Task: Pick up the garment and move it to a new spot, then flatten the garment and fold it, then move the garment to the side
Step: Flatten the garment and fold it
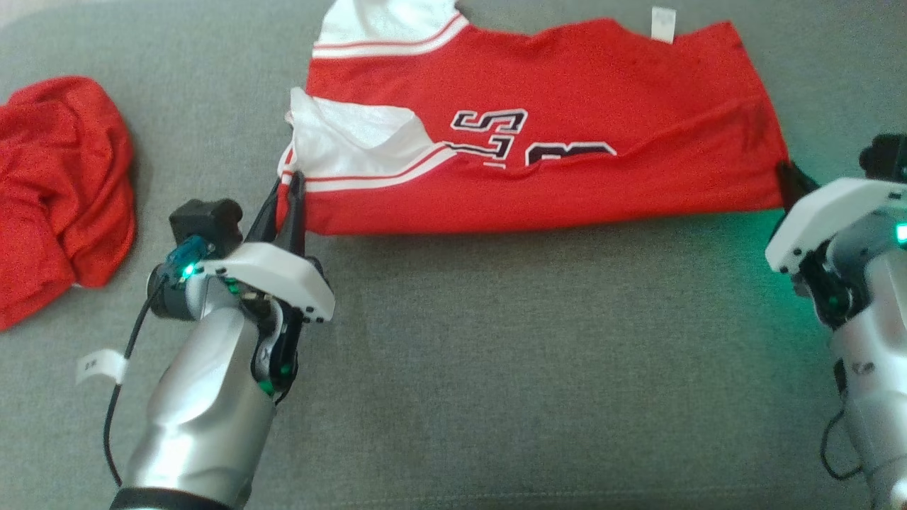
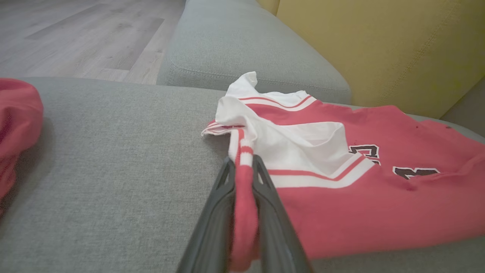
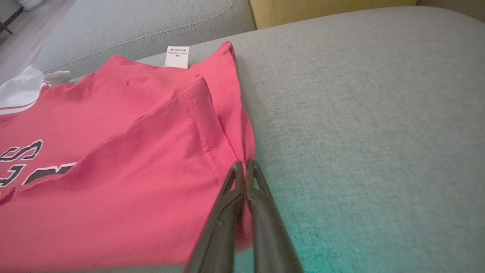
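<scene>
The garment (image 1: 567,120) is a red jersey with white sleeves, red-and-white stripes and dark numbers, lying folded lengthwise across the grey cushion. My left gripper (image 1: 294,185) is shut on its near left corner by the striped sleeve; in the left wrist view the red fabric (image 2: 244,197) is pinched between the dark fingers (image 2: 216,212). My right gripper (image 1: 788,177) is at the jersey's near right corner, shut on the red hem (image 3: 242,151), with the fingers (image 3: 261,216) pressed together around it.
A second red cloth (image 1: 60,184) lies bunched at the far left of the cushion. A white care label (image 1: 663,25) sticks up at the jersey's far edge. A yellow backrest (image 2: 379,49) and wooden floor (image 2: 75,34) lie beyond the sofa.
</scene>
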